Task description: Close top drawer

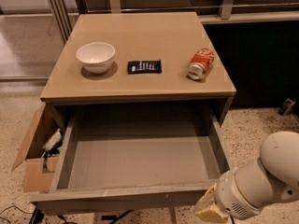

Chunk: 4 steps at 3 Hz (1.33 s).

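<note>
Top drawer [140,164] pulled out of the cabinet [154,31], its grey floor and side panels exposed. The gripper [209,210], tan-tipped on a white arm [266,181], sits at the drawer front's right end, low in the frame; contact cannot be judged, nor whether the gripper is open or closed. Above and left of the gripper, on the cabinet top: a white bowl [96,56], a dark packet [145,66] and a red can [201,63] lying on its side. Far left of the gripper, a cardboard box [35,164] on the floor holds a pale object [52,141].
</note>
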Available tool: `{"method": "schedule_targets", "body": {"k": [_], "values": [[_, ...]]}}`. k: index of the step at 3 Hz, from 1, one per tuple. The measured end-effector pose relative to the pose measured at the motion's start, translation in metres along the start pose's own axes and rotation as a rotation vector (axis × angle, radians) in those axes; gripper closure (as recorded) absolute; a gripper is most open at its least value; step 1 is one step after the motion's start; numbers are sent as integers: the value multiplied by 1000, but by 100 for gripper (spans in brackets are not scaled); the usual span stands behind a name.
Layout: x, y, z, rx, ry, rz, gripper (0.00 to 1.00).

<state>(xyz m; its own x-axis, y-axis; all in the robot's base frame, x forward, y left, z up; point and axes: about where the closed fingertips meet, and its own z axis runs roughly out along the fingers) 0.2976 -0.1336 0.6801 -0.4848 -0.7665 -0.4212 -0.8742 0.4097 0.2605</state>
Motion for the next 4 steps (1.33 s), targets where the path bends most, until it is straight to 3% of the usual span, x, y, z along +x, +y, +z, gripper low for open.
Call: {"method": "schedule_targets", "body": {"k": [1, 2, 3, 4], "values": [[8, 1, 25, -18, 8, 17, 97], [9, 3, 24, -16, 5, 16, 66], [11, 8, 22, -11, -2, 14, 43], [-8, -18, 26, -8, -22, 13, 20]]}}
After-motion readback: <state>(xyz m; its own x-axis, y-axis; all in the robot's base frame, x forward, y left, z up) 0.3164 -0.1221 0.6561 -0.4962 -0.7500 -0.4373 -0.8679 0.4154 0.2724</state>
